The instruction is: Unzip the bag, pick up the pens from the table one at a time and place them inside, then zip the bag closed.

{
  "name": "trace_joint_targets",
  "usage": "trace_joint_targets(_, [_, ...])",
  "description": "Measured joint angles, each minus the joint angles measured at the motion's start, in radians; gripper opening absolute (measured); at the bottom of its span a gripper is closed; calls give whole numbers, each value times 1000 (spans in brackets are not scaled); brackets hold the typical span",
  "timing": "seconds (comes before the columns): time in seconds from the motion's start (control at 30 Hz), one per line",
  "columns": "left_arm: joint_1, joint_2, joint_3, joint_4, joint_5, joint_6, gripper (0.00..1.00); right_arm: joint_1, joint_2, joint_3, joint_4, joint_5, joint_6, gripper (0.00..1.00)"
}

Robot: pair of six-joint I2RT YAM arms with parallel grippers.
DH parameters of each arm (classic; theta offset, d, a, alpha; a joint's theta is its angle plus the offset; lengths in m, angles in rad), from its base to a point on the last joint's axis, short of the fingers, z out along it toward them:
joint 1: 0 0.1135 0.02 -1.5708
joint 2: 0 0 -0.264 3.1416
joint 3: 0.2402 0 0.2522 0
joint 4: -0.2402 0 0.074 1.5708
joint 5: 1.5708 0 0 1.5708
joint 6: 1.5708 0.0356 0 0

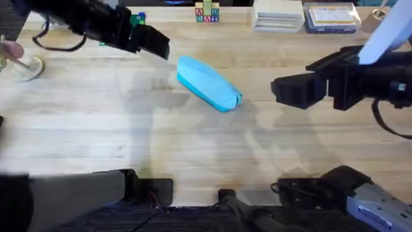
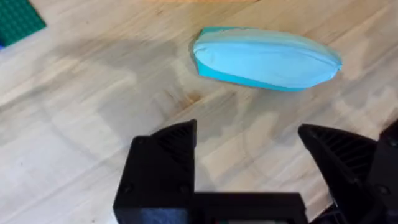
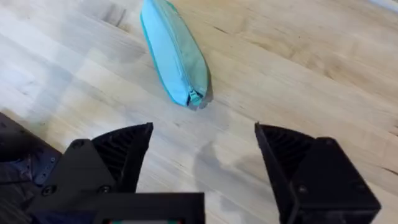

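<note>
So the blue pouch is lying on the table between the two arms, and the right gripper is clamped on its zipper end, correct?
Not quite. The blue pouch does lie on the table between the arms, but the right gripper is open and clear of it. The right wrist view shows bare wood between its fingers and the pouch's zipper end.

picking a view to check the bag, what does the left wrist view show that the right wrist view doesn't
Left wrist: a green flat plate at the corner and the bag's broad side. Right wrist: the bag's zipper pull end and the seam along it. Both: the bag lying on the table, with that arm's own gripper open, left gripper and right gripper, holding nothing.
</note>
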Motion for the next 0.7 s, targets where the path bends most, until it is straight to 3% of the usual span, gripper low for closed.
trace_joint_targets(0.17, [-9,-193,-188,112,-52,-105,999,0,0,0,0,0,0,998])
trace_joint_targets(0.33, [-9,-344,-321,118,-77,-149,999,0,0,0,-17,0,0,997])
trace_joint_targets(0.7, [-9,-483,-353,85,-134,-213,998,0,0,0,-51,0,0,997])
